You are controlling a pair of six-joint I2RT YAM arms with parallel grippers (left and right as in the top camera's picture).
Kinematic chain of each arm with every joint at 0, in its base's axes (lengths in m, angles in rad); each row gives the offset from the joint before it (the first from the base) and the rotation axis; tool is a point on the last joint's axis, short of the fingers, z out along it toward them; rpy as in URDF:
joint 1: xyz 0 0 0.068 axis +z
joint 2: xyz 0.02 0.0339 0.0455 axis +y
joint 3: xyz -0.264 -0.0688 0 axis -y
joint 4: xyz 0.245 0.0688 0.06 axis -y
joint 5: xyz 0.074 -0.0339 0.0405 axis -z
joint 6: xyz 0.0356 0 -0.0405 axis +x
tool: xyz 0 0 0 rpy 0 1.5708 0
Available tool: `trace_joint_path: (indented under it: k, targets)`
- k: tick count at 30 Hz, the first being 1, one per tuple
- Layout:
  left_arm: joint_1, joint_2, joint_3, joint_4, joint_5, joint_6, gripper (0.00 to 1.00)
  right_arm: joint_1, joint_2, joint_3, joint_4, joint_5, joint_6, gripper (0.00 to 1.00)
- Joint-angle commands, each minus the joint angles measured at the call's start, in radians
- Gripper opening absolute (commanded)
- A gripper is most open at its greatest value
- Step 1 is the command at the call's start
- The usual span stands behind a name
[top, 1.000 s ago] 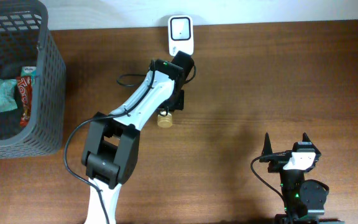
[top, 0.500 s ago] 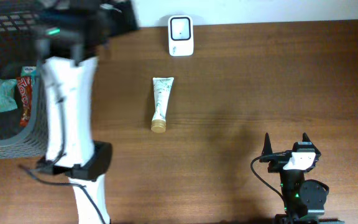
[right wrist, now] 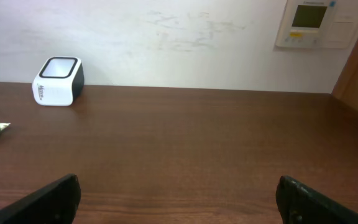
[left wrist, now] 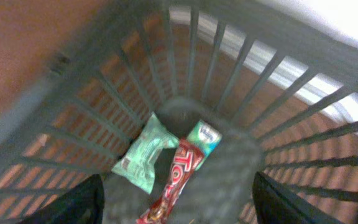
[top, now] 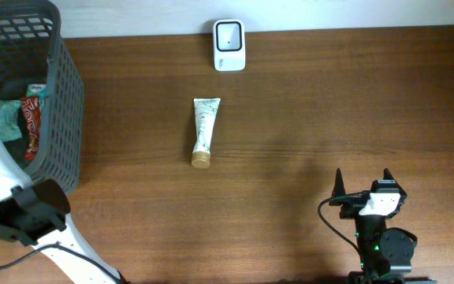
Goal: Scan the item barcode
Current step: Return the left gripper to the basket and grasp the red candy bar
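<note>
1. The tube (top: 204,130) lies flat on the table (top: 329,102), cap end toward us and flat end toward the scanner (top: 229,46); it is near the scanner but apart from it, and nothing touches it.
2. A second ago the left arm (top: 22,217) reached over this spot and covered most of the tube, just short of the scanner; it has since let go and swung off to the far left, so we judge this item's scan done and the tube set aside.
3. The left gripper (left wrist: 188,199) now hangs over the basket (top: 65,87), well apart from the tube; its jaws stand wide with nothing between them, though the wrist view is blurred, so we say this with some caution.
4. Below it in the basket lie a green packet (left wrist: 143,155) and a red bar (left wrist: 176,180), touching; one of these is probably the next item to scan.
5. The right gripper (top: 362,185) sits parked at the near edge, jaws spread and empty, as it was before.
</note>
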Motion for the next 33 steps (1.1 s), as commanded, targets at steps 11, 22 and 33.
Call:
trace_joint_path:
  k: [11,22,33]
  targets:
    - [0.028,0.011,-0.894,0.558,-0.050,0.207,0.63,0.005,-0.006,-0.007,-0.004,0.008,0.001,0.99]
    - [0.028,0.000,-1.018,0.612,-0.024,0.180,0.00,0.005,-0.006,-0.007,-0.004,0.008,0.001,0.99]
    - [0.027,-0.441,-0.858,0.477,0.444,0.143,0.00,0.005,-0.006,-0.007,-0.004,0.008,0.001,0.98]
